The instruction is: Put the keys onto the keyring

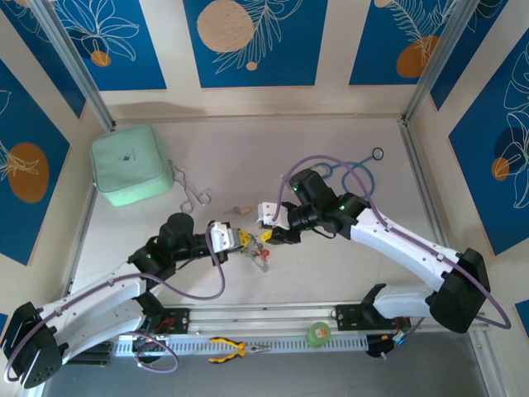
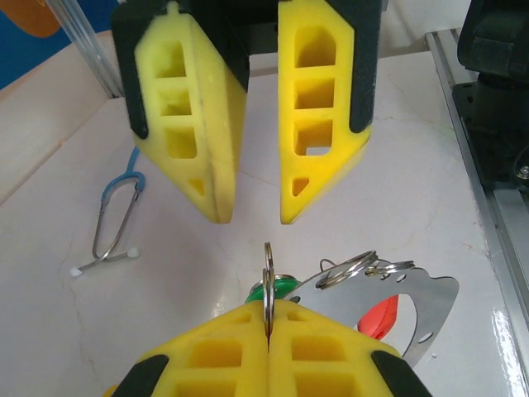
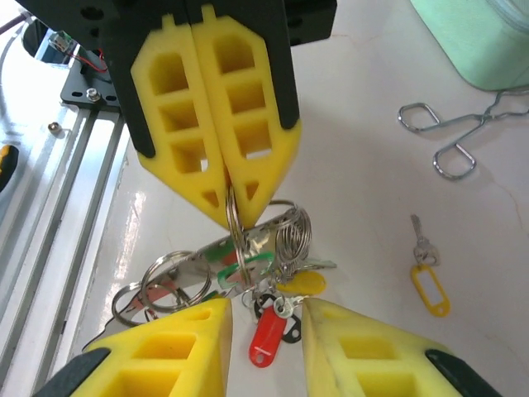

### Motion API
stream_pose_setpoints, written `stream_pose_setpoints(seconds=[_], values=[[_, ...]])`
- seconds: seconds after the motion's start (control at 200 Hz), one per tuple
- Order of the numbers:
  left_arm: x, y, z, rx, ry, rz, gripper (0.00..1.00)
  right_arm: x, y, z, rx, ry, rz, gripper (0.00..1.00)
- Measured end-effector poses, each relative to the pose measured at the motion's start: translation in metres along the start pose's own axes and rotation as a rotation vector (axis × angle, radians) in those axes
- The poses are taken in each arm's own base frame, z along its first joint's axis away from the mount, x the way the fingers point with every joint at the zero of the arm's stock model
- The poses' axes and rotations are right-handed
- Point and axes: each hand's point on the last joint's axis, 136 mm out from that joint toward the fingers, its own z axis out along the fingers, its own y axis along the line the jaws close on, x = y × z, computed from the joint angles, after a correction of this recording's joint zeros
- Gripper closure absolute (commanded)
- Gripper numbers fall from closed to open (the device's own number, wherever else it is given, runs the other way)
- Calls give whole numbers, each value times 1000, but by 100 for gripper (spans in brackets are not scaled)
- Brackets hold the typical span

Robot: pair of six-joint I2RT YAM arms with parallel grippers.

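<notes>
We see the left gripper (image 2: 269, 313) clamped flat on the edge of the keyring (image 2: 269, 269), a thin split ring standing upright between its foam tips. The bunch of keys (image 3: 285, 281), with its red tag (image 3: 266, 339), hangs and lies just under the ring. The right gripper (image 3: 264, 308) faces it with jaws apart, short of the bunch and holding nothing. The pinch is narrow, so we judge the ring could twist or slip out if the right fingers push on it. Those fingers could also snag a tag and drag the whole bunch. One loose key with a yellow tag (image 3: 431, 288) lies on the table (image 3: 364, 215), well apart from the bunch and not on any ring. We cannot tell where the ring's split is. The overlapping rings beside the silvery plate (image 2: 421, 302) hide which key sits on which loop.
</notes>
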Motion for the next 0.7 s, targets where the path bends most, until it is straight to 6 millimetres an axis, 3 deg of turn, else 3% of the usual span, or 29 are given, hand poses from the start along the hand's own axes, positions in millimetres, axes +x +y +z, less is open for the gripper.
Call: stream_pose_setpoints(seconds=[0.27,0.5,0.7], values=[[0,-1,0,-2,-14,6,100,-5,4,4,-25,-48,32,74],[-1,-1,0,1,-19,-3,100,-9,6,5,-43,-70,41,84],[-4,-1,-1,-3,-36,-2,100,-5,6,9,-55,-60,54,99]])
